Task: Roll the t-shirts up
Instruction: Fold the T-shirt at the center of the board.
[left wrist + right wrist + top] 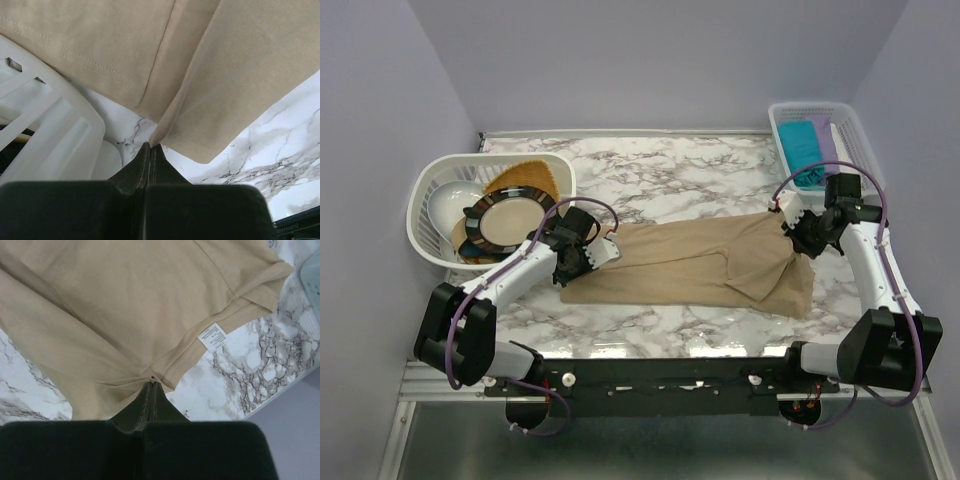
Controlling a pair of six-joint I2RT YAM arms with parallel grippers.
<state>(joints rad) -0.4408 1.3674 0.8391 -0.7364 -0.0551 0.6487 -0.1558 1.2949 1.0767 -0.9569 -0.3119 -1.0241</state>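
Observation:
A large beige t-shirt point(700, 262) lies stretched across the marble table between both grippers. My left gripper point(582, 256) is shut on the shirt's left edge; in the left wrist view point(151, 145) the jaws pinch a fold by the hem of the beige t-shirt point(210, 65). My right gripper point(802, 238) is shut on the shirt's right end; in the right wrist view point(153, 383) the jaws pinch the beige t-shirt point(115, 310) near the hem, beside a white label point(215, 336). A teal rolled t-shirt point(802, 148) and a lilac one point(826, 140) lie in the right basket.
A white basket point(430, 190) at the left holds a dark-rimmed patterned plate point(508, 222), a golden-brown woven round piece point(525, 178) and a white bowl point(448, 205). A white basket point(782, 115) stands at the back right. The left basket's rim point(45, 130) is close to my left gripper.

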